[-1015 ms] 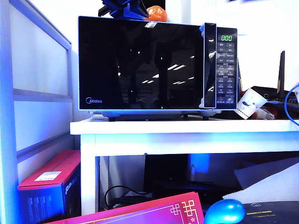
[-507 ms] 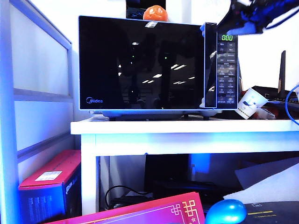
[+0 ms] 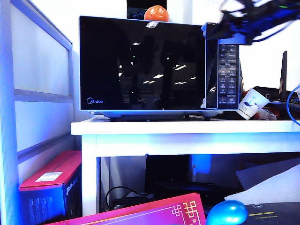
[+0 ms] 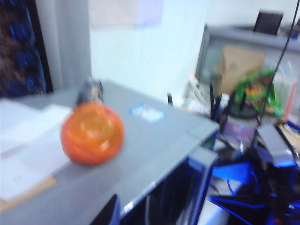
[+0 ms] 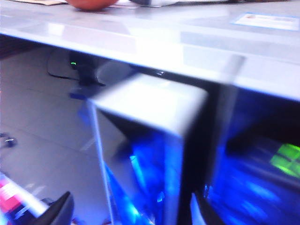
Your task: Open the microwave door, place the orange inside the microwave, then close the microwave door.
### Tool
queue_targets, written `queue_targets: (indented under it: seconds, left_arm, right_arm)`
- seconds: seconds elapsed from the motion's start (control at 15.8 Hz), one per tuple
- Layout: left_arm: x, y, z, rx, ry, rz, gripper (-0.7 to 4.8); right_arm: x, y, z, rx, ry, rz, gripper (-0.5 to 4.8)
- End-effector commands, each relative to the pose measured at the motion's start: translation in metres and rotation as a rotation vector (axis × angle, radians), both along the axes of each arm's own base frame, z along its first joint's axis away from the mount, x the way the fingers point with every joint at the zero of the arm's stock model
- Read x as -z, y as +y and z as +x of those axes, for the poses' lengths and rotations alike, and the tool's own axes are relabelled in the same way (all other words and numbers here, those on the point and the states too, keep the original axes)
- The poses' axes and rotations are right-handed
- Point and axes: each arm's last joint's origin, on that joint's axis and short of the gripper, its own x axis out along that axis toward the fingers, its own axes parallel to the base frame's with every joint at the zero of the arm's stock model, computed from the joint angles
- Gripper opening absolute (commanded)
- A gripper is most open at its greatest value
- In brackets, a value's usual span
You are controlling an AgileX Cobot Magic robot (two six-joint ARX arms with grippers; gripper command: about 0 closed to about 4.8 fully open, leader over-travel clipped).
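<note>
From outside, we saw the door shut, the orange on top of the microwave, and the right gripper at the door's upper handle corner. Through the left wrist, the orange sat just ahead of open left jaws. Through the right wrist, jaws spread around the door edge. We judged a hard pull could roll the orange off.

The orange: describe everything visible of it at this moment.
The orange is small, round, bright and slightly glossy, and blurred in the left wrist view. It rests on the microwave's flat grey top, behind the shut microwave door. Nothing grips it: neither the left gripper nor the right gripper, at the door's upper right corner, touches it.
</note>
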Motion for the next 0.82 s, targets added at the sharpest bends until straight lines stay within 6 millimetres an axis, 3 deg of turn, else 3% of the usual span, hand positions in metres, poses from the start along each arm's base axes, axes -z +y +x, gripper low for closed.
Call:
queue_targets:
  seconds: [0.06,0.19,0.32,0.38,0.57,0.82]
  left_arm:
    - [-0.005,0.001,-0.004,0.006,-0.015,-0.009,0.88]
    - [-0.009,0.003,-0.009,0.007,-0.026,-0.013,0.88]
    - [-0.012,0.004,-0.012,0.010,-0.034,-0.016,0.88]
    - [-0.013,0.005,-0.013,0.010,-0.036,-0.017,0.88]
    - [-0.012,0.005,-0.013,0.010,-0.026,-0.013,0.88]
    - [-0.012,0.005,-0.014,0.010,-0.020,-0.010,0.88]
  right_arm:
    - [-0.005,0.033,0.000,0.210,-0.030,-0.020,3.27]
    - [-0.005,0.056,0.000,0.402,-0.063,-0.028,3.27]
    - [-0.004,0.065,0.000,0.458,-0.087,-0.021,3.23]
    - [-0.003,0.069,0.000,0.482,-0.080,-0.024,2.97]
    - [-0.002,0.069,0.000,0.507,-0.076,-0.026,1.70]
    - [-0.001,0.069,-0.004,0.467,-0.022,-0.052,1.70]
